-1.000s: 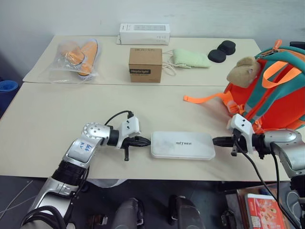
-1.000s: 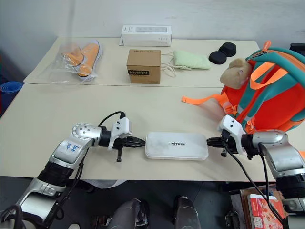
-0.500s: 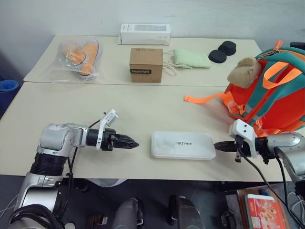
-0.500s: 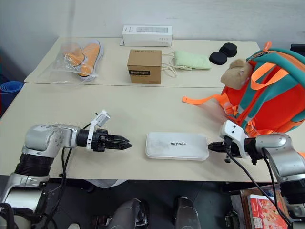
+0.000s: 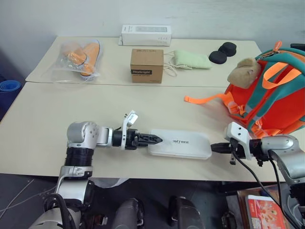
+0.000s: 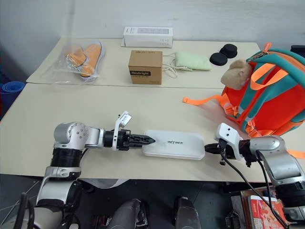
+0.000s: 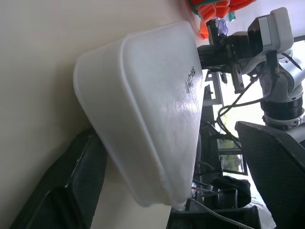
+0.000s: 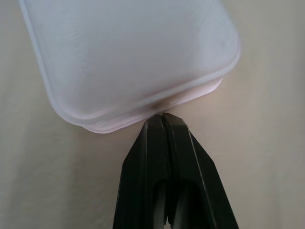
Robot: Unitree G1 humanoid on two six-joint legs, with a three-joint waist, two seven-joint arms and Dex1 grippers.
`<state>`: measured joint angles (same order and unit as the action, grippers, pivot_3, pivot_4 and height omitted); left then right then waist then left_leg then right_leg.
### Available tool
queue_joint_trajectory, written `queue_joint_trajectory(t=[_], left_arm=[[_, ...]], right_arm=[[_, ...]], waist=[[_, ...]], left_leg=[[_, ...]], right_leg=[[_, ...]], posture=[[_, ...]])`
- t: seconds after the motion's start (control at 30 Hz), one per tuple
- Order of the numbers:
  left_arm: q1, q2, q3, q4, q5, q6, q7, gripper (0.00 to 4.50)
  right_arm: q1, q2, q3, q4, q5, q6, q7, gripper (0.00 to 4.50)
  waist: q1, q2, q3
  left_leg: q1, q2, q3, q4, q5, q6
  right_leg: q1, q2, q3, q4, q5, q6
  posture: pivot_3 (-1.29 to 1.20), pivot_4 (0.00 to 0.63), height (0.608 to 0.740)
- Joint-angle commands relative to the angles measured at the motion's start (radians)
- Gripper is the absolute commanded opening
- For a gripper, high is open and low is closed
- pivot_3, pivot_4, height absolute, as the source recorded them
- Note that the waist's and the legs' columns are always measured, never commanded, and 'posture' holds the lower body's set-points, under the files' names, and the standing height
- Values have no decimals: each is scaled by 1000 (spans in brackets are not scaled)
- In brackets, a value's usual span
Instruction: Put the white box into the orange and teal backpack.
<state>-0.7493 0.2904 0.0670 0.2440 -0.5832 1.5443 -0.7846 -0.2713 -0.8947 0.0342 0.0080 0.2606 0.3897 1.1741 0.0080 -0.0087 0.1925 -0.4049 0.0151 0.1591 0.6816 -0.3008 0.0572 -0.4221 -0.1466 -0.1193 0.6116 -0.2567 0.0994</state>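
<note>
The white box lies flat near the table's front edge, its grey lettering facing up. My left gripper is at its left end, open. In the left wrist view one finger sits by the table side of the box and the other stands off its top face. My right gripper is shut, its tip touching the box's right end. The orange and teal backpack stands at the right, behind my right arm, with a tan plush toy on it.
An orange strap trails left from the backpack. On the far table stand a brown cardboard cube, a long white carton, bagged orange shoes, a green pouch and two black discs.
My left gripper drew back to the left, rolled and opened, then came right again to the box's left end. The right gripper has stayed at the box's right end.
</note>
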Motion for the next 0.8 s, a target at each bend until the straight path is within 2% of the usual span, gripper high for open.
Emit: queue_joint_trajectory(t=[0.03, 0.07, 0.17, 0.4, 0.47, 0.6, 0.7, 0.8], left_arm=[[-42, -37, -24, 50, -10, -32, 11, 4373], [-55, -43, -17, 61, -15, -38, 11, 4373], [-91, -54, 25, 91, -37, -38, 12, 3851], [-95, -32, 49, 83, -79, -13, 1, 1741], [-86, -23, 74, 61, -107, 6, -4, 1306], [-49, 2, 93, -30, -151, 24, -10, 1294], [-43, 34, 223, -86, -196, 13, 7, 1294], [-37, 55, 332, -129, -211, 5, 61, 1294]], right_arm=[[-15, 17, 10, -14, -2, -12, -3, 0], [-14, 19, 9, -16, -3, -11, -4, 0], [-3, 24, 2, -24, -3, -5, -11, 0], [59, 32, -25, -64, 13, 10, -47, 0], [97, 34, -54, -105, 33, 25, -69, 0], [177, 39, -141, -193, 73, 48, -124, 0], [327, 59, -389, -373, 243, 247, -197, 542], [473, 81, -624, -502, 364, 380, -234, 1453]], waist=[[2, 0, 0], [2, 0, 0], [-3, 0, 0], [-6, 0, 0], [-6, 0, 0], [-7, 0, 0], [0, 0, 0], [11, 0, 0]], left_leg=[[0, 0, 0, 0, 0, 0], [0, 0, 0, 0, 0, 0], [0, 0, 0, 0, 0, 0], [-1, 1, 0, 0, 1, 2], [-1, 1, 0, 0, 1, 2], [-1, 1, 0, -1, 1, 2], [-2, 0, -1, -1, 0, 0], [-3, 1, -2, -1, 1, 1]], right_leg=[[0, 0, 0, 0, 0, 0], [0, 0, 0, 0, 0, 0], [-1, 1, 0, 0, 0, 0], [-1, 1, 0, 0, 0, 0], [-1, 1, 0, 0, 0, 0], [-1, 1, 2, 0, 0, 0], [-2, 0, 3, 0, 0, 0], [-3, 1, 6, -1, 0, -1]], posture=[[0, 150, 740], [0, 150, 740], [0, 150, 740], [0, 150, 740], [0, 150, 740], [0, 150, 740], [0, 150, 740], [0, 150, 740]])
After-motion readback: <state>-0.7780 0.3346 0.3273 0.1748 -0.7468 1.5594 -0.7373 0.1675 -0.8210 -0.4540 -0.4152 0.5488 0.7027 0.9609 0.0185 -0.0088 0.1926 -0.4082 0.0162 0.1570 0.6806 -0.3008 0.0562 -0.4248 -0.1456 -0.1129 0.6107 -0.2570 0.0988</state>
